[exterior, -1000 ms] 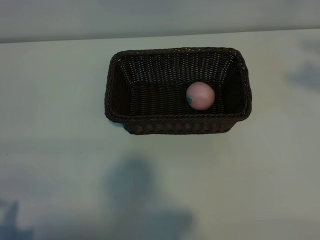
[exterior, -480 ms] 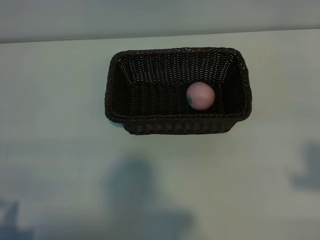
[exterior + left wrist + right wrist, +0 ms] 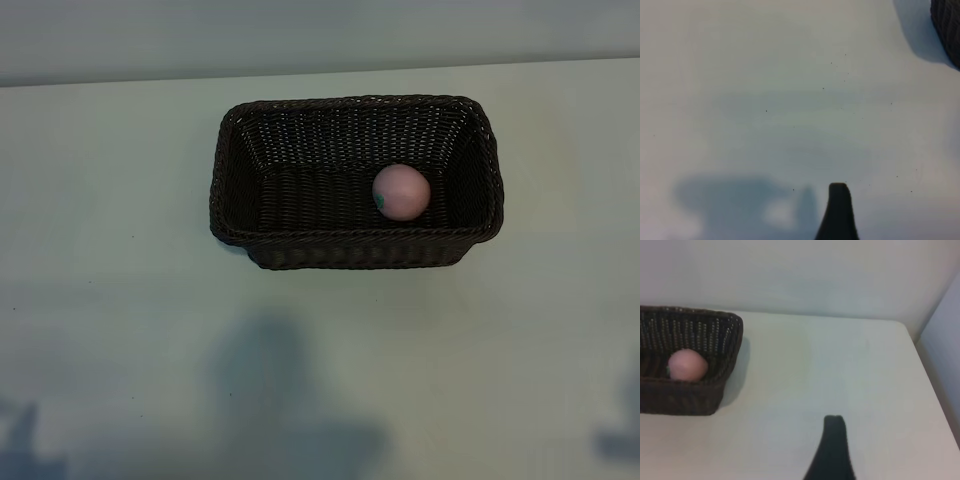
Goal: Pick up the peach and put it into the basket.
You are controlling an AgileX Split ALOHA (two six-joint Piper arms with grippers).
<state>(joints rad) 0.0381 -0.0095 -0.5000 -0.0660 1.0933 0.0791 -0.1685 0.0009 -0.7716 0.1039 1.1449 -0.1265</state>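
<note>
Your peach (image 3: 401, 192) sits inside the basket (image 3: 232, 180), down on the woven floor toward the right-hand end in the exterior view, close to the near long wall. You can see a small green mark on its lower left side. The basket stands on the pale table (image 3: 110, 300), toward the far edge, its braided rim intact all round.

No writing for you to read here: the basket, the peach and the table carry no label or brand that shows.

Neither arm appears in the exterior view. From the right wrist camera you get one dark fingertip (image 3: 832, 440) of the right gripper poking up over bare table, well apart from the basket (image 3: 715, 327), with the peach (image 3: 687, 365) visible inside it. That gripper is closed and holds nothing. The left wrist camera gives you the same picture: one dark fingertip (image 3: 838, 210) above the tabletop, the basket's corner (image 3: 947, 25) just at the edge, and the left gripper likewise closed and empty.

Against the earlier exterior frames, the peach and basket have not shifted at all. What changes is the faint grey shadow on the right side of the table: a second ago it lay up near the far right, half a second ago at mid-height, and now it sits low at the right edge (image 3: 622, 430).
</note>
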